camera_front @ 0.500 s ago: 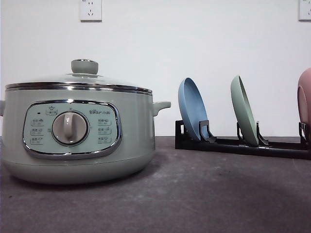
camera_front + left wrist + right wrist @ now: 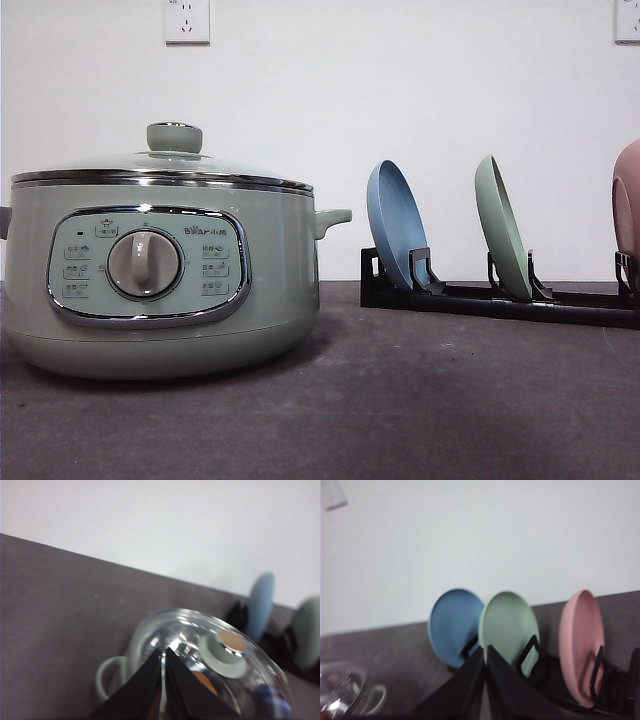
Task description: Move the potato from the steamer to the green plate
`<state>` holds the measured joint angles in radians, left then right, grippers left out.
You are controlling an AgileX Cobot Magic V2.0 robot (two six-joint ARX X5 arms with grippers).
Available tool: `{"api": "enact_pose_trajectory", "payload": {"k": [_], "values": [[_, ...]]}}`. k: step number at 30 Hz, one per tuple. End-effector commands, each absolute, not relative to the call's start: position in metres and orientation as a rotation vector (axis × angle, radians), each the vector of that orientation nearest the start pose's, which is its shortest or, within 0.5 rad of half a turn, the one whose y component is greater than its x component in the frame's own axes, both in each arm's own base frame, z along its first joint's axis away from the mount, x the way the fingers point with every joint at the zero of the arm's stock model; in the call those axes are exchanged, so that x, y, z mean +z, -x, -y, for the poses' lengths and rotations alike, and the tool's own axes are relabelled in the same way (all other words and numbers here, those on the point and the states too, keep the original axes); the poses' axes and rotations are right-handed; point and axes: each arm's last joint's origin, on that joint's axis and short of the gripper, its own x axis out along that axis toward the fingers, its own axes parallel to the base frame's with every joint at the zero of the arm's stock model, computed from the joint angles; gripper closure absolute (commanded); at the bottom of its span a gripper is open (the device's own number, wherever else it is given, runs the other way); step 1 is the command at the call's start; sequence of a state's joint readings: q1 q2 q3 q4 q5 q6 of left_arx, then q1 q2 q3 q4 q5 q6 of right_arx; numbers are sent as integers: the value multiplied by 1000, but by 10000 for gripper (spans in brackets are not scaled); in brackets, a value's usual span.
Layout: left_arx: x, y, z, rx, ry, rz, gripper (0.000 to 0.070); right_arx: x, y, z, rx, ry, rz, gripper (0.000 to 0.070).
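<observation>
- In the left wrist view, our left gripper (image 2: 163, 677) has its two black fingers pressed together at the tips, with nothing between them; it sits above the steamer's glass lid (image 2: 200, 655).
- Past those fingertips, an orange patch shows through the glass: the potato (image 2: 204, 681), lying inside the steamer (image 2: 160, 270) under the closed lid, well away from the left gripper.
- The lid's knob (image 2: 226, 652) appears in that view beside the left gripper's tips, and one side handle (image 2: 107, 677) of the steamer juts out on their other side.
- In the right wrist view, our right gripper (image 2: 484, 672) also has its fingers closed tip to tip, empty, and it is aimed at the plates.
- The green plate (image 2: 509, 627) stands on edge directly beyond the right fingertips, in the black rack (image 2: 500, 298).
- The blue plate (image 2: 454, 625) and the pink plate (image 2: 581, 645) stand on either side of it.
- In the front view, the steamer stands on the dark table (image 2: 400, 400) on our left, the rack well apart on our right.
</observation>
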<state>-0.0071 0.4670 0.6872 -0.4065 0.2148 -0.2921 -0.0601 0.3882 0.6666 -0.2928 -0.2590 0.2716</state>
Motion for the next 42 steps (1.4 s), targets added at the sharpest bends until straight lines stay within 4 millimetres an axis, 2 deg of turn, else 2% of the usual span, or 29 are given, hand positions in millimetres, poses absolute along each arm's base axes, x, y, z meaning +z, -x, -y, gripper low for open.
{"api": "enact_pose_trajectory", "payload": {"k": [1, 8, 14, 22, 31, 33, 34, 36, 39, 40, 42], "values": [[327, -108, 8, -240, 248, -230, 697, 338, -95, -2, 216, -221, -70, 700], [349, -124, 13, -415, 185, -367, 697, 360, -112, -5, 329, -156, -224, 700], [366, -131, 16, -527, 156, -434, 697, 371, -121, -9, 452, -124, -336, 700], [383, -127, 23, -615, 91, -471, 697, 375, -127, -16, 546, -75, -473, 700], [384, -127, 23, -620, 88, -470, 682, 375, -128, -19, 566, -68, -489, 700], [384, -127, 23, -620, 88, -469, 629, 375, -128, -19, 565, -68, -488, 700], [384, -127, 23, -619, 88, -469, 577, 375, -128, -19, 565, -68, -488, 676], [384, -127, 23, -619, 88, -469, 429, 375, -128, -19, 564, -69, -487, 544], [384, -127, 23, -619, 88, -469, 182, 376, -129, -19, 555, -75, -482, 279], [384, -127, 23, -619, 88, -469, 142, 376, -129, -19, 555, -75, -482, 223], [384, -127, 23, -619, 88, -469, 93, 376, -129, -19, 555, -75, -481, 192]]}}
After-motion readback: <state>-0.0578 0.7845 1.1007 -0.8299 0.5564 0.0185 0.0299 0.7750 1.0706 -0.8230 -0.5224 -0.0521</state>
